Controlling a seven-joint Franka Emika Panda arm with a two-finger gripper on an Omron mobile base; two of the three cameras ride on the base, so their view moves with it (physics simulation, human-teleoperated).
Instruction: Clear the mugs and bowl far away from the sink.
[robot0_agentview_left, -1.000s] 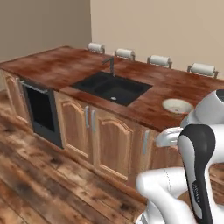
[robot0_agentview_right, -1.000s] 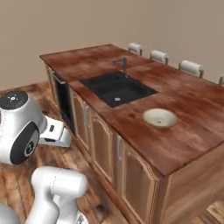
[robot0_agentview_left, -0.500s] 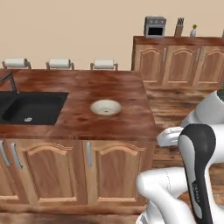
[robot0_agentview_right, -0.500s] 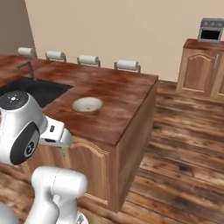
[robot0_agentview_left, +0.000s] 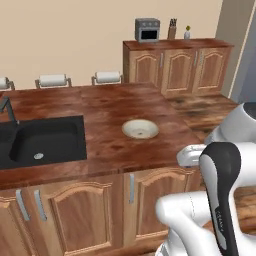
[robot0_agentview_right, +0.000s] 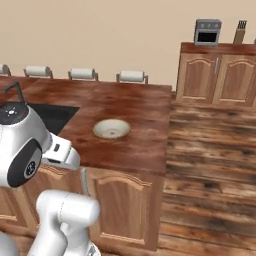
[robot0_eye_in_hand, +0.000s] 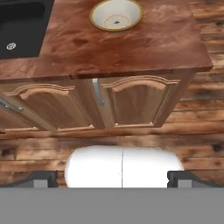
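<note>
A glossy reddish wood worktop (robot0_agentview_left: 105, 107) is seen, a matt black sink (robot0_agentview_left: 42, 142), a smooth cream bowl (robot0_agentview_left: 140, 128), carved wooden cabinet doors (robot0_eye_in_hand: 135, 103) with metal handles

Cream bowl (robot0_agentview_left: 140, 128) with tan rim, upright on wooden counter, well right of black sink (robot0_agentview_left: 40, 141).

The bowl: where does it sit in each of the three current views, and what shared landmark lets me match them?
Left base view: the bowl lies just right of centre, on the wooden counter.
Right base view: left of centre, at mid-height.
Hand view: at the top edge, centred.
Shared landmark: the black sink, beside the bowl toward the left of every picture.
</note>
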